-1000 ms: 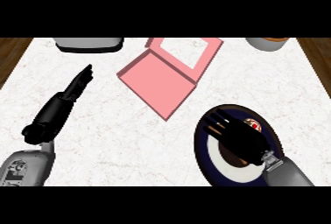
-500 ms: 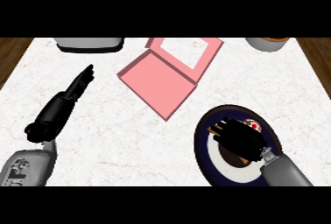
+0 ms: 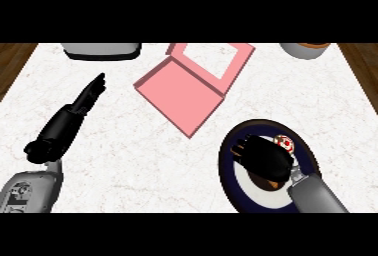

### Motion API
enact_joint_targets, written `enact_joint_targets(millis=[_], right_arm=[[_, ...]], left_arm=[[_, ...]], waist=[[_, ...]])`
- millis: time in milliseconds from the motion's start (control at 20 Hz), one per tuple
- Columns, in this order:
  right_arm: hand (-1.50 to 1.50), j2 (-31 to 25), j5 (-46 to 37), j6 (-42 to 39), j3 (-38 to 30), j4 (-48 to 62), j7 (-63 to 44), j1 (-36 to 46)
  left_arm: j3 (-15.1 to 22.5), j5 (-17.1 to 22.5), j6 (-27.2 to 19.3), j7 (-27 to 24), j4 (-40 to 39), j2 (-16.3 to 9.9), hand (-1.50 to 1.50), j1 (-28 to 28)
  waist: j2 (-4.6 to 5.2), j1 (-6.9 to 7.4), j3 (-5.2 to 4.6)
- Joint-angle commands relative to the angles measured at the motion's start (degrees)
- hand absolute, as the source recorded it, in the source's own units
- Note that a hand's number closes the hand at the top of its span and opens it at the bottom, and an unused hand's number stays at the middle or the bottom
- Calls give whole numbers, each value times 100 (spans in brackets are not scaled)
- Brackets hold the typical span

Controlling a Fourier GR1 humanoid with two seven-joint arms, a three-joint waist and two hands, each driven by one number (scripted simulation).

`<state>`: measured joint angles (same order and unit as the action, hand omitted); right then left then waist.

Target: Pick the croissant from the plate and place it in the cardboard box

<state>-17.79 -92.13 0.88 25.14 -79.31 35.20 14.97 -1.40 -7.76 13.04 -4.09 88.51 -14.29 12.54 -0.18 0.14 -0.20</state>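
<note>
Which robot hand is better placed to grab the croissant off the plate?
The right robot hand: it is over the dark plate, fingers curling over the croissant. The left robot hand lies straight on the counter, far from the plate.

A white marble counter top (image 3: 148, 150) with faint grey veining fills nearly the whole view. At its far left corner and far right corner, strips of dark brown wooden floor (image 3: 15, 60) show beyond the counter's edges. At the counter's far edge toward the left stands a grey appliance (image 3: 102, 50), cut off by the view's top. Light falls evenly across the marble, with only soft shadows.
</note>
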Motion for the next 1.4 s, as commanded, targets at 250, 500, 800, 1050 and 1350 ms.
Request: enact_joint_targets(millis=[250,500,800,1050,1350], right_arm=[[150,1751,1245,-907,161,144,-2554,479],[150,1771,1686,-724,513,68,-3976,1519],[150,1777,2493,-438,474,-21,-5747,2638],[150,1779,2884,303,178,82,-7390,3234],[150,1779,3047,1031,26,1062,-8987,4486]], left_arm=[[284,-5,134,-45,53,154,0,245],[459,-19,255,17,-15,214,0,388],[504,-29,255,61,-164,295,0,603],[617,-113,251,38,-252,351,0,577],[560,-215,103,183,-305,375,0,769]], waist=[[186,620,65],[135,929,31],[111,956,15],[125,1030,8],[136,828,2]])
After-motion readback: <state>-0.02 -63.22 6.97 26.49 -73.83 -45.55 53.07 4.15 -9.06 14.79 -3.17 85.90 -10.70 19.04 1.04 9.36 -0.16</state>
